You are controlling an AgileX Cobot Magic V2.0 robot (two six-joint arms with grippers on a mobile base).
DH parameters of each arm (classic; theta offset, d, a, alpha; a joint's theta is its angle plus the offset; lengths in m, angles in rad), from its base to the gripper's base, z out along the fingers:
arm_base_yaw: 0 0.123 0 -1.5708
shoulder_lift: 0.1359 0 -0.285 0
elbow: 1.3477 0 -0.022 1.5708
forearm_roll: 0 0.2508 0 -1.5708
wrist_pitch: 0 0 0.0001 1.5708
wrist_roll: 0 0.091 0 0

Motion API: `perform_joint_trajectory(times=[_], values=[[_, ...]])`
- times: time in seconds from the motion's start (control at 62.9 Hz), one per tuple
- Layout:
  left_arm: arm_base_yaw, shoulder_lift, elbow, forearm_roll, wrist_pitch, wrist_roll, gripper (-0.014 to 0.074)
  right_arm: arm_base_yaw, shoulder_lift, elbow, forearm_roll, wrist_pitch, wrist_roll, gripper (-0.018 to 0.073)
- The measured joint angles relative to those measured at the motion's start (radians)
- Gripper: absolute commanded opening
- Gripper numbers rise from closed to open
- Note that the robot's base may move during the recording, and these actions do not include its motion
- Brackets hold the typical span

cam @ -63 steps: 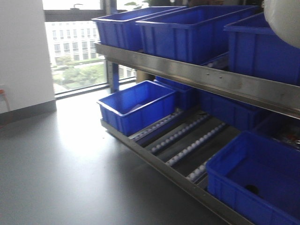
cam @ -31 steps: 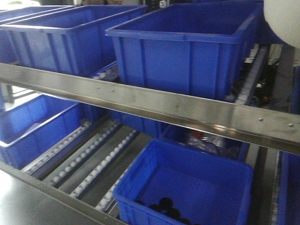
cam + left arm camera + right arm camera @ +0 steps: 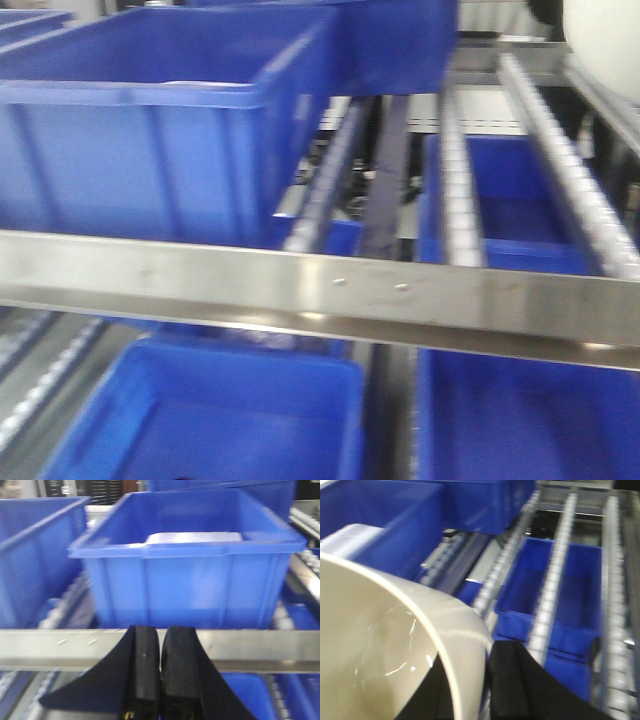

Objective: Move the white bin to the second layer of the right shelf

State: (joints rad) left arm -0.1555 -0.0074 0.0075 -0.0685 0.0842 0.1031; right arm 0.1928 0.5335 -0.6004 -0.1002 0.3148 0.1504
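Note:
The white bin (image 3: pixel 380 645) fills the lower left of the right wrist view, glossy and cream. My right gripper (image 3: pixel 472 656) is shut on its wall, one black finger inside the rim and one outside. The bin also shows at the top right corner (image 3: pixel 605 45) of the front view. The right shelf second layer (image 3: pixel 555 585) lies beyond it as long roller rails, with a flat steel front bar (image 3: pixel 320 285). My left gripper (image 3: pixel 160 630) is shut on nothing, in front of that bar (image 3: pixel 260 647).
A large blue crate (image 3: pixel 150 130) stands on the rack level at the left, seen close up by the left wrist (image 3: pixel 190 565) with something pale inside. More blue crates (image 3: pixel 210 420) sit on the lower level, also visible under the rails (image 3: pixel 545 590).
The front view has swung right along the rack and closer to it: the floor and window are gone and the roller rails now show. The white bin stays at the top right corner.

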Motion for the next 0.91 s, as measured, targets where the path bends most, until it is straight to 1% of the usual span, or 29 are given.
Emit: perform_joint_trajectory(times=[0.906], values=[[0.000,0.000,0.000,0.000,0.000,0.000,0.0085,0.000,0.000,0.000,0.000,0.000,0.000,0.0057]])
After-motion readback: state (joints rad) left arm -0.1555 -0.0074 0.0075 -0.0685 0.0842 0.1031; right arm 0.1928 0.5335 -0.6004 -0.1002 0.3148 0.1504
